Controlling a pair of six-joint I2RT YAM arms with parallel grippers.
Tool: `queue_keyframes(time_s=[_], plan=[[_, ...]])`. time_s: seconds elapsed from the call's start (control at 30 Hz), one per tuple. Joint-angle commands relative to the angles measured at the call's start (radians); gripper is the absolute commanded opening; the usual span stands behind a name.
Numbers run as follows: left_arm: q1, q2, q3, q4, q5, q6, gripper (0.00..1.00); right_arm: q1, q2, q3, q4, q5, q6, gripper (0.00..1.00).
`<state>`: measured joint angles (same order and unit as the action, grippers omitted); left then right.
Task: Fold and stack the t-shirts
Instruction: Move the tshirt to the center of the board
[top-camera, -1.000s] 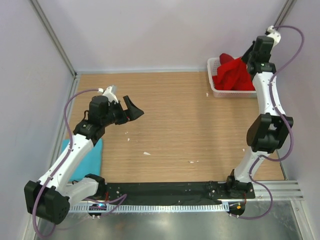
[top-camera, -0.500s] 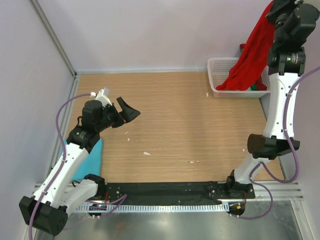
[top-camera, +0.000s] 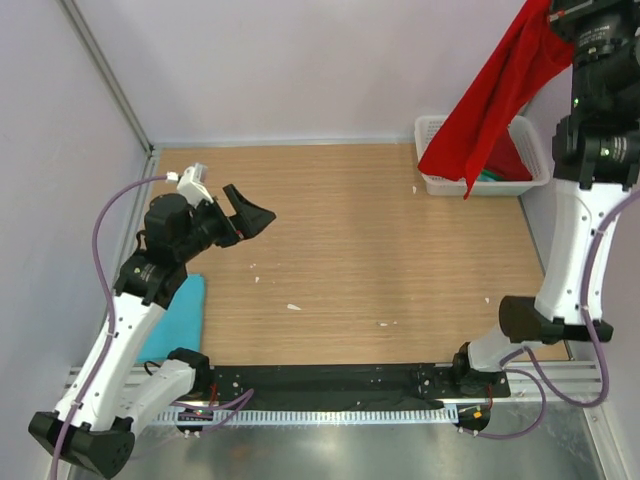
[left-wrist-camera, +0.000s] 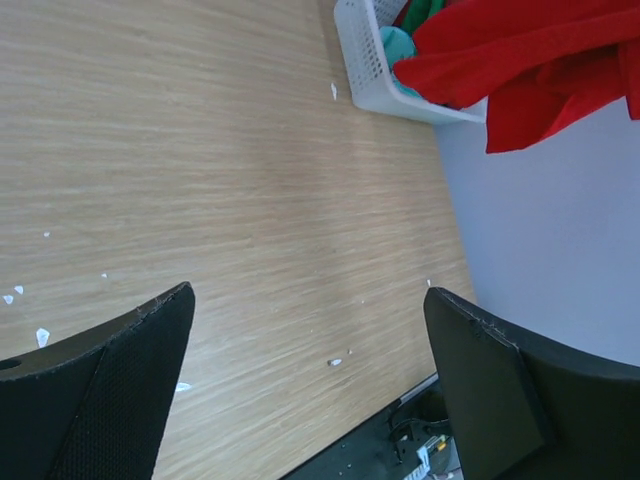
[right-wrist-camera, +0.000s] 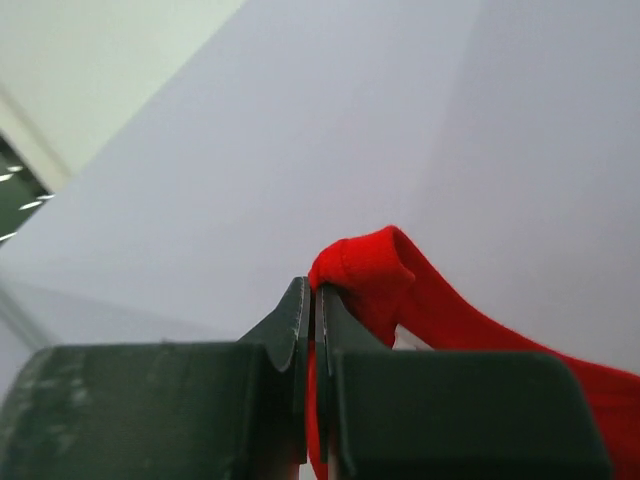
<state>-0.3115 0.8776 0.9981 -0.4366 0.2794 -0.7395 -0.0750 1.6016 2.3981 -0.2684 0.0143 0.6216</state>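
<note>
Red t-shirt (top-camera: 490, 110) now hangs high at the upper right of the top view, drawn up by the right arm (top-camera: 585, 230); a second ago it lay bundled in the white basket (top-camera: 432, 172). Its lower tip hangs across the basket's near rim, so it probably needs more lift and a carry leftward. A folded teal t-shirt (top-camera: 180, 315) lies at the left edge of the tabletop (top-camera: 360, 250). The left fingers (top-camera: 250, 215), spread wider than before, hover over the broad bare middle, good room for laying cloth.

From the left wrist, those fingers stand wide with nothing between. At the upper right, other shirts (left-wrist-camera: 395, 45) remain in the basket.

From the right wrist, the right fingers (right-wrist-camera: 300, 320) pinch a red fold tightly, with the wall (right-wrist-camera: 300, 130) behind.
</note>
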Motion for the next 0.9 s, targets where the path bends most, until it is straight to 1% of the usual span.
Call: queue_keyframes(time_s=[0.0, 0.03, 0.1, 0.13, 0.17, 0.2, 0.23, 0.27, 0.3, 0.33, 0.37, 0.4, 0.43, 0.47, 0.5, 0.53, 0.57, 0.6, 0.63, 0.67, 0.7, 0.73, 0.77, 0.8, 0.83, 0.87], plan=[[0.006, -0.002, 0.115, -0.068, -0.035, 0.087, 0.98, 0.128, -0.160, -0.101, 0.089, -0.115, 0.130, 0.01], [0.006, -0.002, 0.131, -0.083, -0.052, 0.100, 0.98, 0.154, -0.172, -0.131, 0.049, -0.167, 0.177, 0.01], [0.006, -0.008, 0.171, -0.117, -0.095, 0.132, 0.98, 0.246, -0.193, -0.210, 0.005, -0.235, 0.234, 0.01], [0.006, -0.011, 0.183, -0.126, -0.115, 0.138, 0.98, 0.288, -0.203, -0.233, -0.070, -0.253, 0.228, 0.02], [0.006, -0.018, 0.198, -0.134, -0.134, 0.147, 0.97, 0.405, -0.212, -0.287, -0.116, -0.255, 0.208, 0.02], [0.006, -0.038, 0.200, -0.148, -0.156, 0.147, 0.97, 0.464, -0.221, -0.324, -0.158, -0.252, 0.189, 0.03], [0.005, -0.054, 0.198, -0.149, -0.220, 0.143, 0.97, 0.533, -0.247, -0.368, -0.231, -0.244, 0.164, 0.05], [0.006, -0.069, 0.194, -0.148, -0.242, 0.143, 0.97, 0.593, -0.259, -0.473, -0.262, -0.222, 0.124, 0.06], [0.006, -0.093, 0.188, -0.155, -0.265, 0.147, 0.96, 0.718, -0.275, -0.537, -0.284, -0.209, 0.109, 0.08], [0.006, -0.103, 0.188, -0.166, -0.320, 0.147, 0.96, 0.769, -0.299, -0.604, -0.313, -0.200, 0.102, 0.16], [0.006, -0.109, 0.188, -0.177, -0.339, 0.149, 0.96, 0.809, -0.310, -0.670, -0.328, -0.204, 0.093, 0.23], [0.006, -0.115, 0.192, -0.198, -0.353, 0.158, 0.97, 0.857, -0.316, -0.771, -0.350, -0.208, 0.080, 0.31], [0.006, -0.118, 0.192, -0.206, -0.358, 0.164, 0.98, 0.857, -0.324, -0.801, -0.404, -0.194, 0.055, 0.65], [0.006, -0.112, 0.197, -0.220, -0.353, 0.169, 0.98, 0.856, -0.354, -0.839, -0.431, -0.159, 0.023, 0.80], [0.006, -0.089, 0.200, -0.250, -0.342, 0.181, 0.99, 0.853, -0.373, -0.856, -0.471, -0.054, -0.044, 0.93], [0.006, -0.068, 0.201, -0.264, -0.313, 0.193, 0.98, 0.844, -0.390, -0.875, -0.480, -0.021, -0.089, 0.95], [0.006, -0.049, 0.198, -0.271, -0.222, 0.210, 0.97, 0.830, -0.402, -0.914, -0.492, -0.019, -0.124, 0.96], [0.006, -0.026, 0.195, -0.293, -0.166, 0.219, 0.93, 0.813, -0.399, -0.938, -0.514, -0.019, -0.147, 0.97], [0.002, 0.041, 0.195, -0.329, -0.088, 0.241, 0.90, 0.761, -0.394, -1.002, -0.558, -0.028, -0.129, 0.90], [-0.011, 0.070, 0.192, -0.347, -0.066, 0.246, 0.88, 0.742, -0.396, -1.049, -0.557, -0.060, -0.129, 0.83], [-0.029, 0.105, 0.186, -0.355, -0.062, 0.250, 0.88, 0.736, -0.397, -1.097, -0.545, -0.101, -0.122, 0.79], [-0.081, 0.138, 0.182, -0.370, -0.060, 0.258, 0.86, 0.736, -0.397, -1.140, -0.526, -0.146, -0.105, 0.70], [-0.109, 0.199, 0.172, -0.382, -0.078, 0.255, 0.86, 0.736, -0.396, -1.218, -0.510, -0.178, -0.100, 0.66], [-0.139, 0.225, 0.163, -0.395, -0.101, 0.250, 0.86, 0.738, -0.394, -1.256, -0.491, -0.206, -0.099, 0.63], [-0.179, 0.254, 0.152, -0.401, -0.109, 0.246, 0.86, 0.744, -0.388, -1.292, -0.448, -0.270, -0.102, 0.63], [-0.193, 0.292, 0.149, -0.419, -0.129, 0.221, 0.86, 0.768, -0.376, -1.344, -0.433, -0.287, -0.109, 0.64]])
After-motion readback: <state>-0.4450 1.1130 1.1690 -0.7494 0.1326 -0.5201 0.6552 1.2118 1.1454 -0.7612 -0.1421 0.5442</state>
